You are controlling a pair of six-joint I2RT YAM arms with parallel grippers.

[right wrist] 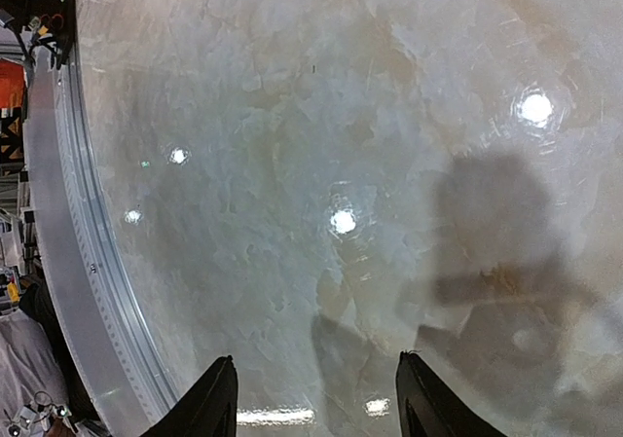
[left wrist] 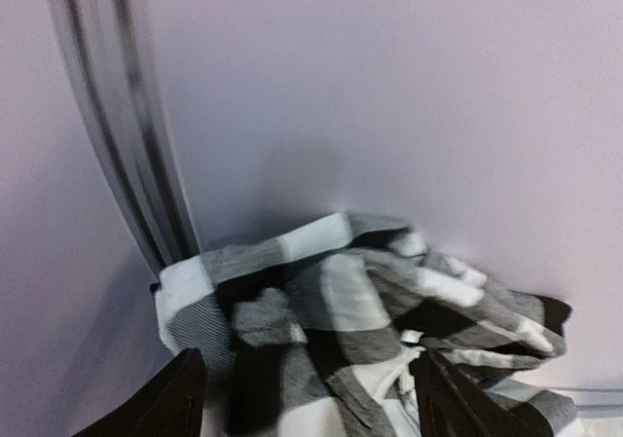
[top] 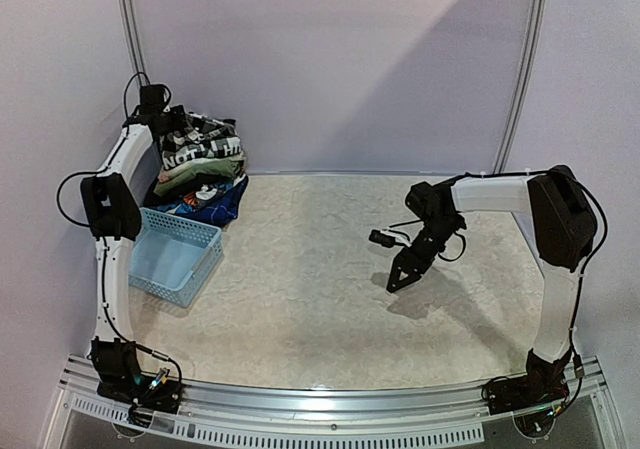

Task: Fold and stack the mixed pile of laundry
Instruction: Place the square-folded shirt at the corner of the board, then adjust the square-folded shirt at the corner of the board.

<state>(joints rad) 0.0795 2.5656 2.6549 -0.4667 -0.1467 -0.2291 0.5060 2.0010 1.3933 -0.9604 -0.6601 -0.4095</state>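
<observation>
Laundry pile [top: 200,164] partly hidden behind left arm [top: 118,174]; left pincer [left wrist: 311,383] and right pincer [right wrist: 314,364] both gape.

Seen from above, the left gripper [top: 166,119] is lost against the laundry pile [top: 205,169] in the far corner, and its fingers can't be picked out there. The checked shirt [top: 200,147] lies over the pile, and the pieces underneath show as broad layers. The left arm hides the basket [top: 185,259] along its left side. Up close the shirt is blurred and runs off the bottom edge, which also cuts off the left fingers [left wrist: 180,403].
</observation>
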